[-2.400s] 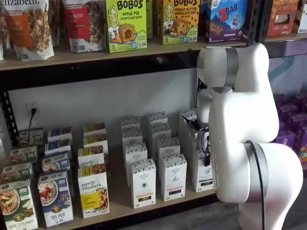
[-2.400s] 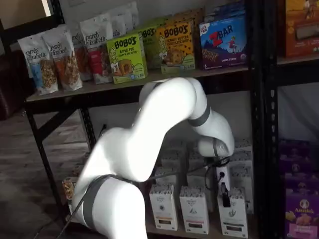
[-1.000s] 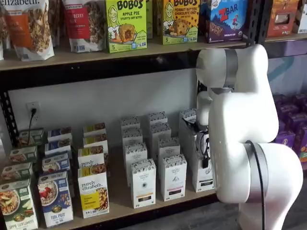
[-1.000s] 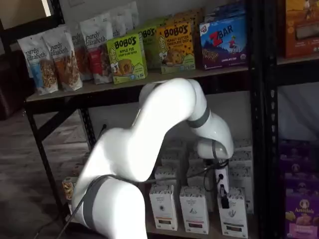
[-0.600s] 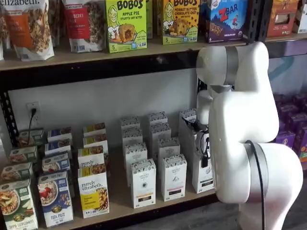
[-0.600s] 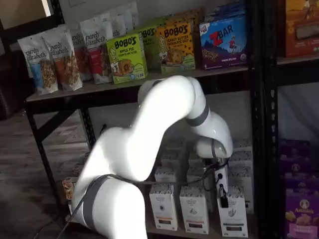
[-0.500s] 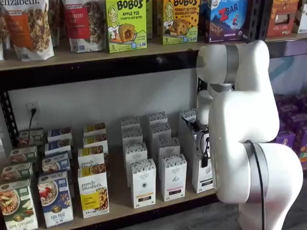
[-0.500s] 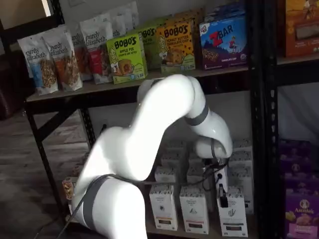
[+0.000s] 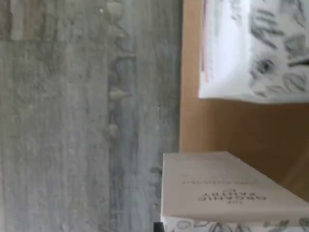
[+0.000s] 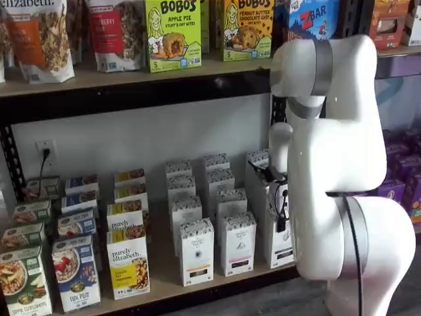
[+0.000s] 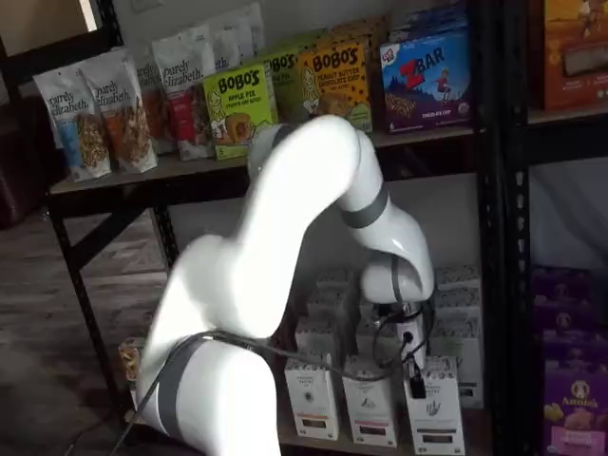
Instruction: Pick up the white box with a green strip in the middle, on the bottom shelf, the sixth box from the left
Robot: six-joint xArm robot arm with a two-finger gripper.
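At the left end of the bottom shelf (image 10: 163,262) stood the short boxes with yellow panels (image 10: 128,264), well apart from the job at hand. Further right, two tall white cartons (image 10: 197,253) filled the front row, each upright with a speckled band round its top.

Next in that row came the white box (image 10: 279,245), also seen in the other shelf view (image 11: 435,410). It stood at the front of the board with its long axis vertical, close beside its neighbour carton on the left and near the black post (image 11: 494,285) on the right.

The gripper (image 11: 414,380) hung right at the top of this box, reaching down from above. One black finger lay against the upper left of its face. The jaws were closed. They seemed to be clamped on the box's top, though the far finger was hidden behind the carton, so the hold could not be checked on both sides.

The box lay directly below the gripper, so the coming move probably needed a straight pull upward along the box's length, then outward past the front rail (image 10: 197,297), keeping clear of the carton on the left.
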